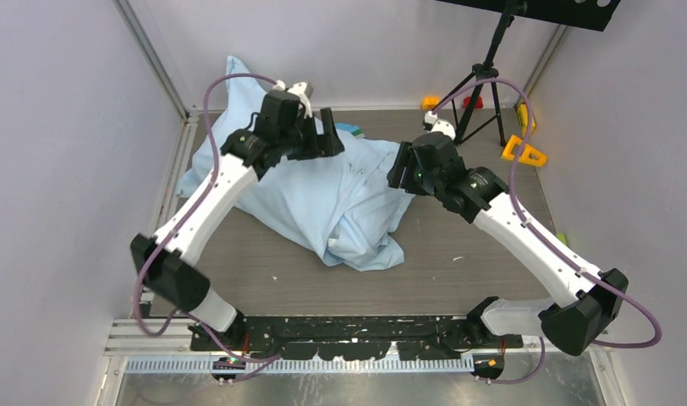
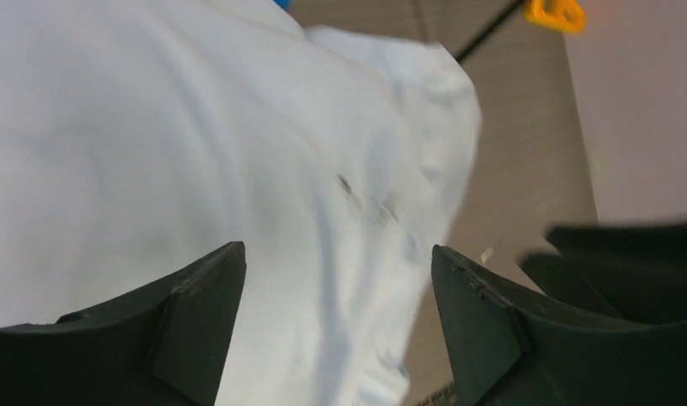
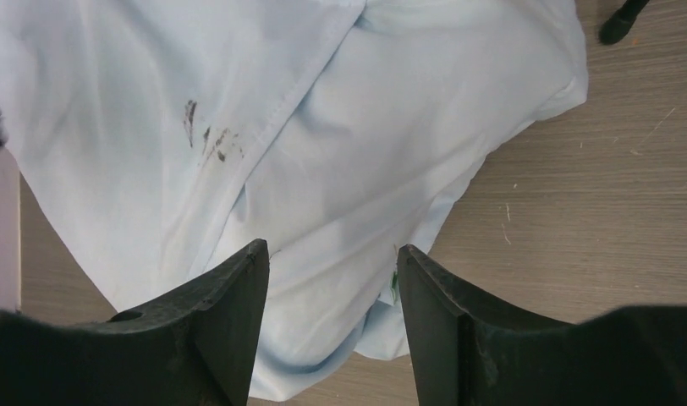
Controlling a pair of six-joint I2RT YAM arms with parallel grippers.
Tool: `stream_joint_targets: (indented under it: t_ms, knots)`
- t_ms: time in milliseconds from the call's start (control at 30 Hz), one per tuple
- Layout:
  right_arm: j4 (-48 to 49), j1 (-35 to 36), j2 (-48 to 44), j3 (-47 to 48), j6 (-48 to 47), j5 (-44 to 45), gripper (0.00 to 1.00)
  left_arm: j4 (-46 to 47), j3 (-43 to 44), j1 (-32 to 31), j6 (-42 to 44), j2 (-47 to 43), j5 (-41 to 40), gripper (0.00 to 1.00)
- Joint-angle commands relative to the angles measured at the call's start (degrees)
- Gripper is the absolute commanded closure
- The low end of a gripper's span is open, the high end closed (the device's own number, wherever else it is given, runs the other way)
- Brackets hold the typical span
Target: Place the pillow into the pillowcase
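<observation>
The pillowcase [image 1: 323,203] lies as a wrinkled light-blue heap on the grey-brown table [image 1: 458,271]. One corner rises against the back wall and a bunched end trails toward the arm bases. It looks plump under the folds, but the pillow's own surface cannot be told apart from the cloth in any view. A few dark smudges [image 3: 206,135] mark the pillowcase near a fold line.

The left gripper [image 1: 330,135] hangs over the pillowcase's far side. In its wrist view its fingers [image 2: 196,304] stand wide apart with nothing pinched between them and only cloth below. The right gripper [image 1: 401,169] sits at the pillowcase's right edge, also spread open and empty [image 3: 332,254], above the rim where cloth meets bare table.

Beyond the pillowcase to the right stands a black tripod [image 1: 484,85], and further right lies an orange plastic piece [image 1: 526,152].
</observation>
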Motion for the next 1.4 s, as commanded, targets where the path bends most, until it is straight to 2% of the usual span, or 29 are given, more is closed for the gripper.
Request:
stream_joint_targets:
  t_ms: [0, 167, 267, 367, 533, 633, 667, 733, 1033, 1367]
  knots:
    - [0.28, 1.08, -2.04, -3.02, -1.19, -1.94, 0.4, -7.11, -5.52, -9.39, 3.85, -11.92, -5.25, 0.18]
    - [0.16, 1.81, -9.66, -10.36, 0.78, -1.37, 0.41, -13.71, -13.0, -21.17, 2.82, -16.97, -16.74, 0.19]
    - [0.56, 1.84, -10.86, -12.39, 0.89, -2.25, 0.4, -12.98, -17.47, -24.37, 0.98, -17.47, -19.2, 0.21]
    - [3.17, 3.22, -10.37, -13.23, 0.88, -4.98, 0.38, -11.09, -18.89, -25.35, 0.55, -15.99, -20.3, 0.24]
    - [3.29, 12.43, -7.33, -13.47, 1.8, -0.18, 0.36, -9.68, -17.56, -25.42, 2.56, -11.69, -24.66, 0.33]
    - [4.03, 15.61, -6.71, -15.12, 3.32, 0.94, 0.36, -11.65, -16.2, -25.44, 3.69, -9.4, -27.07, 0.44]
    - [4.94, 16.57, -6.92, -15.77, 4.09, 0.78, 0.36, -11.68, -16.32, -25.44, 4.02, -9.41, -27.61, 0.53]
    - [6.73, 18.65, -7.31, -16.45, 5.21, 0.82, 0.4, -11.59, -16.31, -25.44, 4.16, -10.13, -27.67, 0.62]
    - [11.56, 27.45, -3.62, -12.74, 8.2, 6.84, 0.51, -11.59, -15.2, -25.44, 3.45, -12.64, -24.74, 0.89]
    - [12.32, 29.81, 5.92, -8.61, 10.58, 11.28, 0.43, -12.54, -13.12, -25.31, 2.25, -14.68, -22.42, 0.95]
